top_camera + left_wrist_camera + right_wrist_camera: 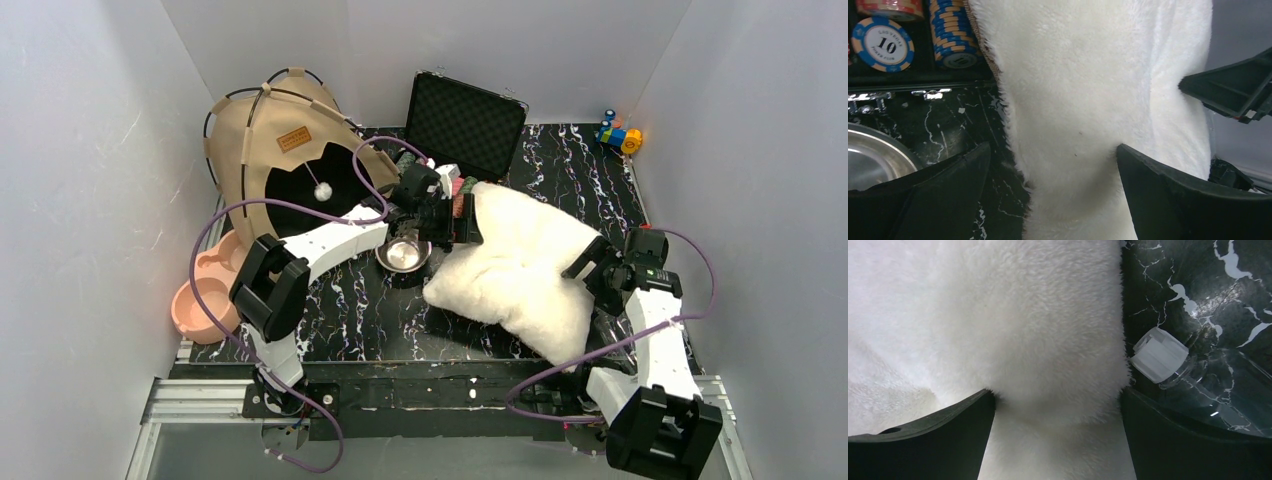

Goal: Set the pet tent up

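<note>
Both my hands stood open on the white cushion (520, 270): my left hand (1053, 155) straddled its 11 o'clock edge, one finger short of the fleece, and my right hand (1057, 397) spanned its 3 o'clock corner, fleece touching both fingers. The pet tent (240, 140) leaned at the counter's (350, 320) 10 o'clock, entrance facing me. I judged the cushion belonged inside, so both hands needed deep, simultaneous bites and a level lift clearing the steel bowl (403, 255).
</note>
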Controlling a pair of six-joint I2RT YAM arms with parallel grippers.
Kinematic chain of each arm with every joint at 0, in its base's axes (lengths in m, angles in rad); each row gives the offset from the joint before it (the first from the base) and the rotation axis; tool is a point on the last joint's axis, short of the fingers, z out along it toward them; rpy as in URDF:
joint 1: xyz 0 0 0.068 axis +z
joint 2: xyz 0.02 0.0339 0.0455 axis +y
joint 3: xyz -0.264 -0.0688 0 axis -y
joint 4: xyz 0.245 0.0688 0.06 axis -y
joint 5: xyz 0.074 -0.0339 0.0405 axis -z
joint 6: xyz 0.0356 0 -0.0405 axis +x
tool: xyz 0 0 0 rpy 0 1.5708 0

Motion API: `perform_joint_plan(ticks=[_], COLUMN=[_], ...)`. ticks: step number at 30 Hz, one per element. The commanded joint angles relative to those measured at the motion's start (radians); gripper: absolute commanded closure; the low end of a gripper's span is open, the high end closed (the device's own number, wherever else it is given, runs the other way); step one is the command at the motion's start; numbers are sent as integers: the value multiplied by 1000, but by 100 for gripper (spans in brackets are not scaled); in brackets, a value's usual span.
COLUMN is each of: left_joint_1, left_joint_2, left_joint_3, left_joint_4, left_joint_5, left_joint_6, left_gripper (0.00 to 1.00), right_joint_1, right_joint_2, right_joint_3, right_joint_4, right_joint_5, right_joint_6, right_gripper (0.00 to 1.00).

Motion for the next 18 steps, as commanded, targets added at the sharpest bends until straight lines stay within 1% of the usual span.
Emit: perform_joint_plan(ticks=[1,2,3,4,5,7,8,9,10,11,12,15,18], left_joint_1=[-22,-28,-33,-39,-47,-65,-73,-80,-87,-94,-100,-116,-121], left_joint_2=[18,28,35,41,42,40,33,26,17,4,-11,-59,-122], left_joint_3=[37,38,39,35,30,26,27,27,29,35,40,61,62], left_joint_4=[83,89,95,104,119,148,160,172,183,188,195,201,172], left_joint_5=[62,66,66,69,75,80,79,77,73,66,61,53,41], left_joint_6=[-47,-54,-61,-66,-71,-73,-74,-73,-71,-67,-59,-22,7], left_gripper=[2,2,6,14,29,64,79,91,99,100,100,100,100], right_joint_1=[-18,-21,-23,-25,-25,-25,-25,-25,-25,-25,-25,-25,-25], right_joint_2=[53,67,78,84,87,75,59,41,15,-16,-47,-155,-250], right_joint_3=[-24,-29,-35,-36,-36,-31,-23,-15,-4,9,20,62,98], right_joint_4=[114,128,143,154,159,161,158,153,147,143,142,147,202], right_joint_5=[-96,-112,-127,-138,-147,-153,-153,-151,-147,-146,-149,-168,-259], right_joint_6=[-13,-12,-9,-3,0,4,3,4,7,8,8,6,1], right_gripper=[2,3,6,10,19,40,59,73,84,90,99,99,99])
